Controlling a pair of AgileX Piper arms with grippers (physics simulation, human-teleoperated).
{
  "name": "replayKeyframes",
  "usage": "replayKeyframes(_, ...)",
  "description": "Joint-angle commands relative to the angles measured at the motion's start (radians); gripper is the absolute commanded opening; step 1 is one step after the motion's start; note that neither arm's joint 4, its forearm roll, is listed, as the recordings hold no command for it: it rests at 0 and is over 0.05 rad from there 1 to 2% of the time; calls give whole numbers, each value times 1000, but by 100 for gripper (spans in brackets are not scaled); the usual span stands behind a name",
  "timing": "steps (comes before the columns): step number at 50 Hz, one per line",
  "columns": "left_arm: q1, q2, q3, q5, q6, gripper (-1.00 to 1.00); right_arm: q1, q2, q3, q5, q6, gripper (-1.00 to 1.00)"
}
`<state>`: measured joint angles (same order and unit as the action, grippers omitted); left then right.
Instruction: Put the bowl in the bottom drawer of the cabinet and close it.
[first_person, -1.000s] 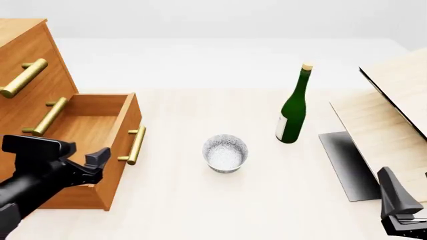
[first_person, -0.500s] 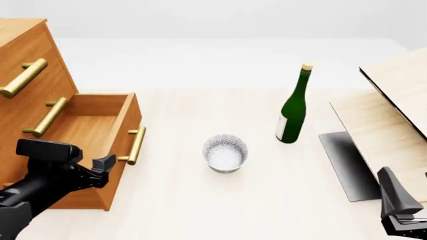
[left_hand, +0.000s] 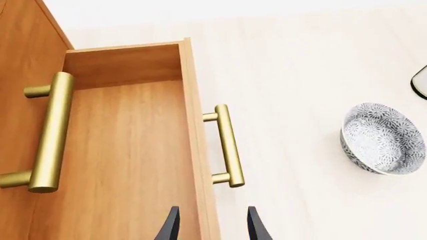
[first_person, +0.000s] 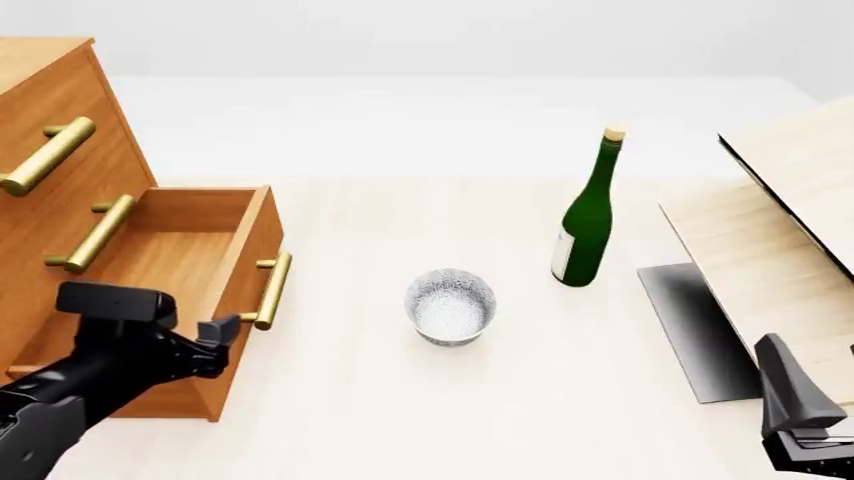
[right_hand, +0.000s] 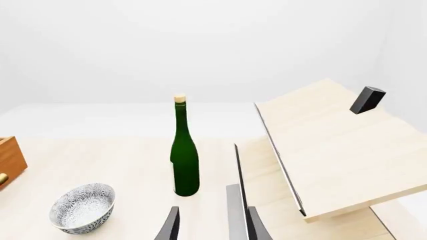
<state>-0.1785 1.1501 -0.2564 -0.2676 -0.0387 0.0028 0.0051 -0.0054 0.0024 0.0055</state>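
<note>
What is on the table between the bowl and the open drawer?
Nothing. In the front view, only bare table lies between the bowl and the bottom drawer, whose brass handle faces the bowl.

Evenly and brightly lit throughout, by soft diffuse light with no single source to be made out. Only faint, soft-edged shadows on the bench (first_person: 534, 400), under the bowl (first_person: 451, 306) and beside the bottle (first_person: 586, 215). Gentle sheen along the brass handles (left_hand: 52, 131), a thin highlight down the bottle glass, no harsh glare. Sharp from edge to edge in all three views, free of blur, noise and lens bending. Background washed to near white.
</note>
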Motion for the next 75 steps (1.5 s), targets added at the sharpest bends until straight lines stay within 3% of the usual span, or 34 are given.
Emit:
replayKeyframes(1,2,51,-10,-25,-35,100,0,0,0,0,0,100)
replayKeyframes(27,-1,153,-1,-91,-42,100,0,1,0,0,0,100)
replayKeyframes(75,-88,175,-20,-82,-49,100,0,1,0,0,0,100)
